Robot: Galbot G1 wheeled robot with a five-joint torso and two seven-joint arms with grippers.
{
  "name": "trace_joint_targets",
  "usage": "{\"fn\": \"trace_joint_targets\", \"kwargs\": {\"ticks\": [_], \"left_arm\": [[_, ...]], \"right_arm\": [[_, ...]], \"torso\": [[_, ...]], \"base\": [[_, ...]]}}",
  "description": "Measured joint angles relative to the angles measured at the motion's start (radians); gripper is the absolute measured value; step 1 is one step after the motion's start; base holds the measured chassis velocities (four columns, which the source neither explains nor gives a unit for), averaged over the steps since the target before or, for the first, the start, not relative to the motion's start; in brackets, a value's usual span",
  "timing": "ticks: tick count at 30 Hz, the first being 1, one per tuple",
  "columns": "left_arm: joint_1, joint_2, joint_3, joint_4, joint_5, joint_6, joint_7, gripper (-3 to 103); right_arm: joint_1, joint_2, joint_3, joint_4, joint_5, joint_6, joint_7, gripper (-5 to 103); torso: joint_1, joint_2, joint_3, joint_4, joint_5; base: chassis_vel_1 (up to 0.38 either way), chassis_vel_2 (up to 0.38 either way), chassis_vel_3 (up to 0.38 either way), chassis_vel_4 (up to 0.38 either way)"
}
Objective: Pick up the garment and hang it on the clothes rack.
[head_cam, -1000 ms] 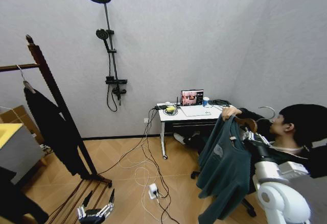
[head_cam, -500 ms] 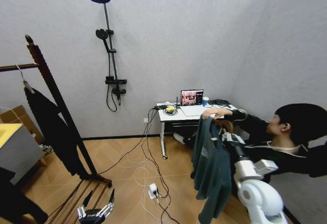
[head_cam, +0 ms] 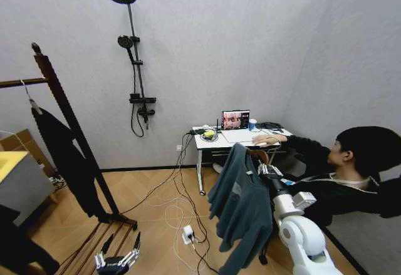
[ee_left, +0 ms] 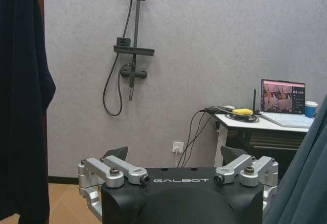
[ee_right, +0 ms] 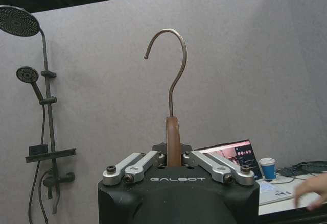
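Right gripper [ee_right: 173,158] clamped on garment [head_cam: 241,209] hanger, near desk [head_cam: 241,141] front edge. Left gripper [ee_left: 179,158] wide open, empty, low by clothes rack [head_cam: 59,96] base. Floor cables [head_cam: 178,209] between.

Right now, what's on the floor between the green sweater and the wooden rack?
In the head view, wood floor with tangled white and black cables lies between the garment and the clothes rack.

Grey walls [head_cam: 250,43], wood floor [head_cam: 156,206], white desk [head_cam: 235,138], laptop [head_cam: 235,119].
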Motion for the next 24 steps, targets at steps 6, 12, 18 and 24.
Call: {"fn": "trace_joint_targets", "kwargs": {"ticks": [6, 12, 18, 24], "left_arm": [[0.0, 0.0, 0.0, 0.0, 0.0, 0.0, 0.0, 100], [0.0, 0.0, 0.0, 0.0, 0.0, 0.0, 0.0, 100], [0.0, 0.0, 0.0, 0.0, 0.0, 0.0, 0.0, 100], [0.0, 0.0, 0.0, 0.0, 0.0, 0.0, 0.0, 100]], "right_arm": [[-0.025, 0.002, 0.005, -0.001, -0.001, 0.019, -0.026, 10], [-0.043, 0.003, 0.008, -0.007, 0.0, 0.039, -0.045, 10], [-0.056, 0.007, -0.003, -0.023, 0.0, 0.063, -0.078, 10], [-0.047, 0.005, -0.047, -0.049, 0.006, 0.069, -0.132, 10]], "torso": [[0.0, 0.0, 0.0, -0.0001, 0.0], [0.0, 0.0, 0.0, 0.0002, 0.0], [0.0, 0.0, 0.0, 0.0, 0.0], [0.002, -0.001, 0.001, 0.0003, 0.0]], "base": [[-0.065, 0.063, 0.053, -0.064], [-0.147, 0.149, 0.158, -0.148], [-0.233, 0.217, 0.249, -0.247], [-0.167, 0.18, 0.181, -0.191]]}}
